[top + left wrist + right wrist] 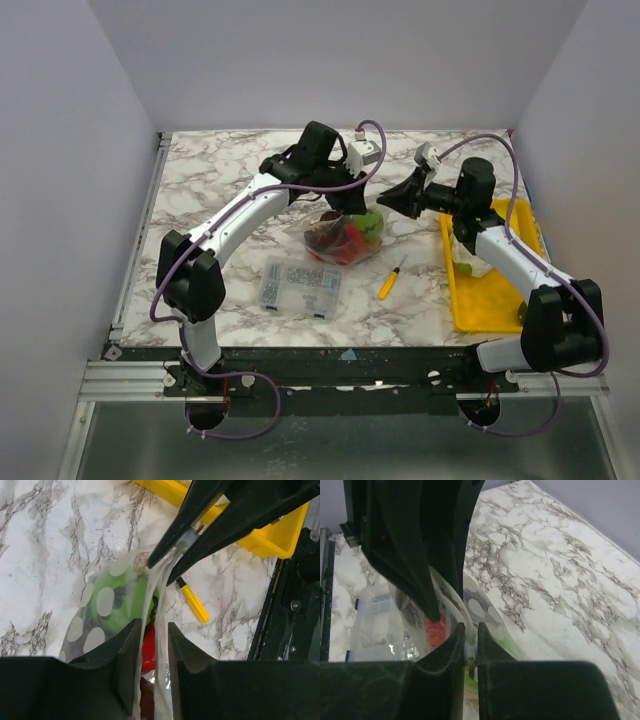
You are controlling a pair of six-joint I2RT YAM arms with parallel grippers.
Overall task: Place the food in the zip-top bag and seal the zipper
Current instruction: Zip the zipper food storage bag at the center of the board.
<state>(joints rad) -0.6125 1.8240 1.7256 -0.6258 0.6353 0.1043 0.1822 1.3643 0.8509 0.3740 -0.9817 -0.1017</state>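
Note:
The zip-top bag (345, 232) lies mid-table with food inside: a green piece (371, 224), a red piece (350, 245) and a dark one (325, 236). My left gripper (348, 200) stands over the bag's mouth. In the left wrist view its jaws (152, 627) are nearly closed, with both zipper strips (162, 587) between them and the red food (149, 652) and green food (112, 605) below. My right gripper (384, 201) is shut on the zipper's end, seen pinching it in its own view (471, 627) and in the left wrist view (161, 572).
A yellow-handled screwdriver (390, 280) lies right of the bag. A rigid clear compartment box (300, 285) sits in front of the bag. A yellow tray (490, 310) at the right edge holds a pale and green item (465, 260). White walls enclose the table.

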